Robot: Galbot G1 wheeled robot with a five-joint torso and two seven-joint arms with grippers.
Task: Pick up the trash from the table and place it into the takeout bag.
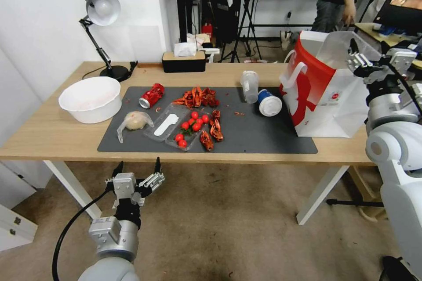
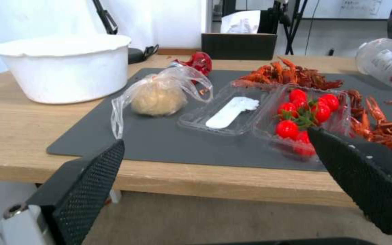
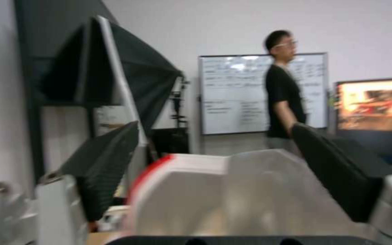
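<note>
we see left pincer (image 1: pixel 137 168) apart in front of bench (image 1: pixel 52 136) edge | right pincer (image 1: pixel 357 55) apart over takeout bag (image 1: pixel 334 101)

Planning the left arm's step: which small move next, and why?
Probably raise the left gripper and ease it forward over the table edge toward the wrapped lump. It hangs open in front of the near edge, and the lump is the closest trash ahead. The right gripper hovers open at the takeout bag.

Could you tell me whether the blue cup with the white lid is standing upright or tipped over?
Tipped over: the blue cup lies on its side on the mat, lid facing forward.
</note>
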